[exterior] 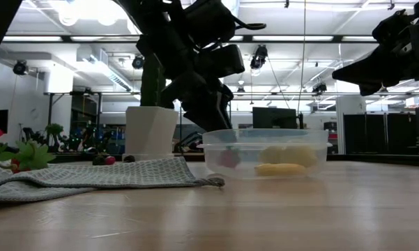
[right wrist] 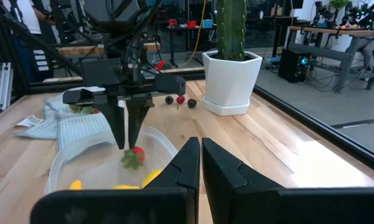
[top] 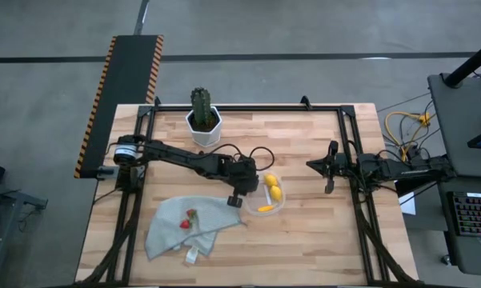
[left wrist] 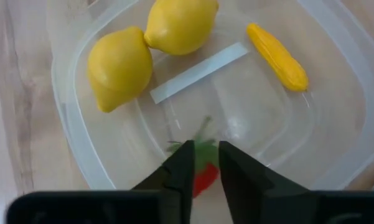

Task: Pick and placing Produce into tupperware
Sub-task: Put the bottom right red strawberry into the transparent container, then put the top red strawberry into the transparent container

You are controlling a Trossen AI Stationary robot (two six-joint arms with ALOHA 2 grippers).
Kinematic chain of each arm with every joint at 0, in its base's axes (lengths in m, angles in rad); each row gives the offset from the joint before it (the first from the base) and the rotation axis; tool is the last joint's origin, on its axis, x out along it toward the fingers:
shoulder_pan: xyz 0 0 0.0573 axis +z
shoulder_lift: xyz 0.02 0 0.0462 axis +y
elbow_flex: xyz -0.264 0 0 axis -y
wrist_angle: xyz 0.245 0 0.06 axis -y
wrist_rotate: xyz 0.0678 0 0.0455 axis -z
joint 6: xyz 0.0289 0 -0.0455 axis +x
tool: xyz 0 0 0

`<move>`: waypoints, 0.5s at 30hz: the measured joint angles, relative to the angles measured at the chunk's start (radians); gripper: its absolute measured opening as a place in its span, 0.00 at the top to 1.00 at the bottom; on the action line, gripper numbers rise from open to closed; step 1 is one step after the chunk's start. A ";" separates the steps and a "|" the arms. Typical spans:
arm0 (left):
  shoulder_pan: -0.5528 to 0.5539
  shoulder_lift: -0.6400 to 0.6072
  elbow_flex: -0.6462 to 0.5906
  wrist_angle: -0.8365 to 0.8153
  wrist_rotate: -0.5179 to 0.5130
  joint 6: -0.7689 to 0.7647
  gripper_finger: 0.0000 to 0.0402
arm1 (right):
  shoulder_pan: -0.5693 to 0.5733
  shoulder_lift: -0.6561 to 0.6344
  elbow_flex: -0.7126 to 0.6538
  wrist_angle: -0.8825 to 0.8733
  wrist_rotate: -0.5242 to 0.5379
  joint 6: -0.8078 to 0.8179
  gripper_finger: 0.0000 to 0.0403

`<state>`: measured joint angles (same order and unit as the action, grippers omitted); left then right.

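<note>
While the left gripper [right wrist: 129,134] hangs over the tupperware [top: 282,205] with its fingers narrowly parted around a strawberry [left wrist: 202,177], the step in hand looks like the release of that fruit into the tub. From the right wrist view the berry sits just at or below the fingertips, low inside the clear wall, and I cannot tell whether the pads touch it. Two lemons [left wrist: 120,67] and an orange-yellow elongated piece [left wrist: 277,56] already lie in the tub, well clear of the berry. To finish well, the fingers should spread a little wider before the arm lifts, and the lift should go straight up so neither finger clips the thin rim or drags the light tub across the table [top: 320,240]. More strawberries [top: 190,218] lie on the grey cloth [top: 172,228] beside the tub, and small dark berries [right wrist: 180,100] rest near the white pot [right wrist: 231,81] of the cactus [right wrist: 231,28]. The right gripper [top: 329,178] waits at the far side, fingers closed on nothing.
</note>
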<state>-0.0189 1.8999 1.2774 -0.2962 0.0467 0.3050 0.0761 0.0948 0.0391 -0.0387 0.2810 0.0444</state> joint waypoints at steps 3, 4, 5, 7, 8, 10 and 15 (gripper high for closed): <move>0.000 -0.001 0.000 -0.001 -0.001 0.000 0.78 | 0.000 0.000 0.000 0.000 0.000 0.000 0.98; 0.000 -0.003 0.000 -0.002 -0.002 -0.001 0.77 | 0.000 0.000 0.000 0.000 0.000 0.000 0.98; -0.001 -0.009 0.001 -0.004 -0.003 -0.002 0.76 | 0.000 0.000 0.000 0.000 0.000 0.000 0.98; -0.007 -0.026 0.004 -0.007 -0.006 -0.003 0.76 | 0.000 0.000 0.000 0.000 0.000 0.000 0.98; -0.011 -0.039 0.008 -0.007 -0.009 -0.004 0.76 | 0.000 0.000 0.000 0.000 0.000 0.000 0.98; -0.025 -0.070 0.013 -0.037 -0.034 -0.003 0.76 | 0.000 0.000 0.000 0.000 0.000 0.000 0.98; -0.087 -0.150 0.024 -0.135 -0.137 -0.002 0.76 | 0.000 0.002 0.000 0.000 0.000 0.000 0.98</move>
<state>-0.1056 1.7501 1.3015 -0.4314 -0.0903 0.3026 0.0758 0.0971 0.0391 -0.0387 0.2807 0.0448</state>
